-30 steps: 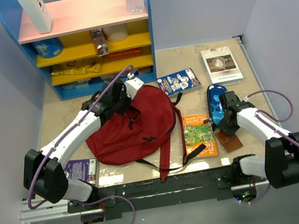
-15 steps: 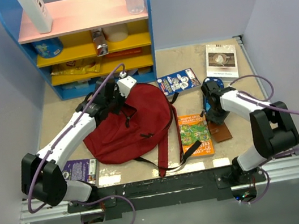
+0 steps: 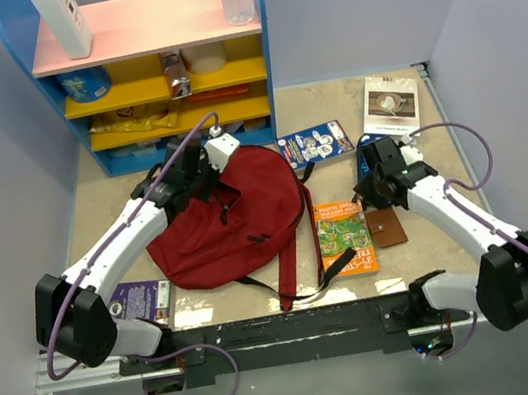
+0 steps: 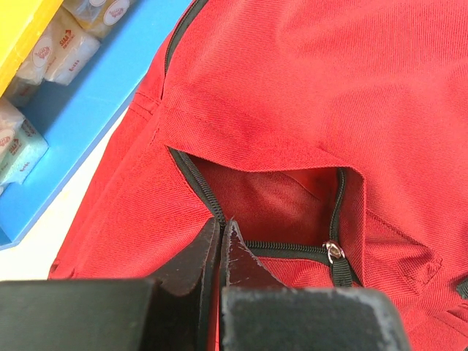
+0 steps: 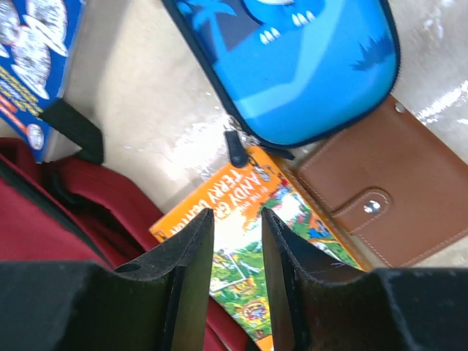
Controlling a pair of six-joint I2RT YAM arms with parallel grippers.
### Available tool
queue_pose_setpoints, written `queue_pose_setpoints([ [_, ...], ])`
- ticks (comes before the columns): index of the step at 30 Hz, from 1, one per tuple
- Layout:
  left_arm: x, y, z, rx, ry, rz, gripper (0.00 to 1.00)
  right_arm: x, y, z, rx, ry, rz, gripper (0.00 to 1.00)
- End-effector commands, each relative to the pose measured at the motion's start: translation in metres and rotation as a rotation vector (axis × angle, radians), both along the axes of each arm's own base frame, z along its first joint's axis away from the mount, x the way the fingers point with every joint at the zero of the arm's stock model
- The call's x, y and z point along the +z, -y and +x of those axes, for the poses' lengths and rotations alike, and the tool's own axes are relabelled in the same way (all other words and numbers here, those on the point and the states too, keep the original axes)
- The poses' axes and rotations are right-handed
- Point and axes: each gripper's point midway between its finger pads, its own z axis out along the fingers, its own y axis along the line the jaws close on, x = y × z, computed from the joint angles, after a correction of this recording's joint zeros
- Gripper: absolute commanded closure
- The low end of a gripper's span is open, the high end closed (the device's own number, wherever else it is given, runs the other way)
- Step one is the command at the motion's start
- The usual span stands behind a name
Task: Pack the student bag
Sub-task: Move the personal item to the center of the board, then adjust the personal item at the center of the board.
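Observation:
The student bag (image 3: 238, 222) is a dark red backpack lying flat at the table's middle left. My left gripper (image 3: 210, 166) is at its far top edge. In the left wrist view the left gripper (image 4: 221, 223) is shut on the black zipper edge of the bag (image 4: 307, 88), beside an open pocket with a silver zip pull. My right gripper (image 3: 367, 192) hovers open above the orange and green book (image 3: 345, 237). In the right wrist view the right gripper (image 5: 235, 216) holds nothing and the book (image 5: 241, 256) shows between its fingers.
A blue pencil case (image 5: 292, 66) lies against a brown wallet (image 5: 387, 205). The wallet (image 3: 387, 228) is right of the orange book. A blue book (image 3: 316, 142) and a white booklet (image 3: 390, 103) lie farther back. A purple book (image 3: 142, 301) sits near left. The shelf unit (image 3: 162, 73) stands at the back.
My right gripper has risen and moved back, and the orange book slid slightly left. The left gripper has drawn the bag's top edge a little to the left.

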Motion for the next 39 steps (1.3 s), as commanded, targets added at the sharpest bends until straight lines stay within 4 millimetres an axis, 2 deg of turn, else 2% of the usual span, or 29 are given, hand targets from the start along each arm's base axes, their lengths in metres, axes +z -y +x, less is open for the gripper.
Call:
queue_pose_setpoints([
  [1,0.024,0.004,0.009,-0.009,0.075,-0.043,1.00,0.019,-0.009,0.033,-0.017,0.083,0.028,0.64],
  [2,0.026,0.004,0.009,-0.004,0.077,-0.046,1.00,0.001,-0.006,0.038,-0.029,0.026,-0.008,0.64],
  [3,0.028,0.003,0.009,-0.003,0.080,-0.044,1.00,0.006,-0.009,0.049,-0.025,0.029,-0.011,0.65],
  [5,0.030,0.002,0.009,0.002,0.086,-0.042,1.00,-0.014,-0.014,0.057,-0.012,-0.029,-0.025,0.65],
  [6,0.032,0.001,0.009,0.002,0.091,-0.040,1.00,-0.015,-0.016,0.066,-0.008,-0.020,-0.024,0.66],
  [9,0.032,0.000,0.009,0.006,0.091,-0.037,1.00,-0.022,-0.016,0.072,-0.014,-0.039,-0.040,0.66],
  [12,0.032,0.000,0.009,0.006,0.092,-0.035,1.00,-0.024,-0.007,0.071,-0.026,-0.067,-0.082,0.67],
  [15,0.031,0.000,0.009,0.005,0.091,-0.035,1.00,-0.025,0.012,0.064,-0.061,-0.101,-0.139,0.69],
  [20,0.030,0.001,0.009,0.000,0.090,-0.037,1.00,-0.011,0.047,0.057,-0.128,-0.082,-0.202,0.68],
  [23,0.030,0.000,0.009,0.001,0.091,-0.036,1.00,-0.013,0.070,0.051,-0.160,-0.110,-0.230,0.68],
  [28,0.029,0.001,0.009,-0.001,0.090,-0.037,1.00,-0.014,0.086,0.045,-0.156,-0.152,-0.299,0.68],
  [30,0.028,0.000,0.008,-0.002,0.088,-0.035,1.00,-0.005,0.090,0.046,-0.155,-0.138,-0.325,0.68],
  [32,0.026,0.000,0.008,-0.002,0.089,-0.033,1.00,0.012,0.077,0.050,-0.120,-0.072,-0.348,0.68],
  [33,0.024,-0.001,0.007,-0.003,0.085,-0.032,1.00,0.026,0.065,0.049,-0.088,-0.017,-0.358,0.68],
  [34,0.023,-0.001,0.007,-0.003,0.083,-0.031,1.00,0.031,0.061,0.047,-0.077,-0.003,-0.354,0.68],
  [37,0.024,0.000,0.007,-0.004,0.084,-0.036,1.00,0.029,0.054,0.025,-0.082,-0.017,-0.304,0.67],
  [39,0.025,0.001,0.007,-0.005,0.082,-0.039,1.00,0.010,0.054,0.000,-0.083,-0.091,-0.281,0.54],
])
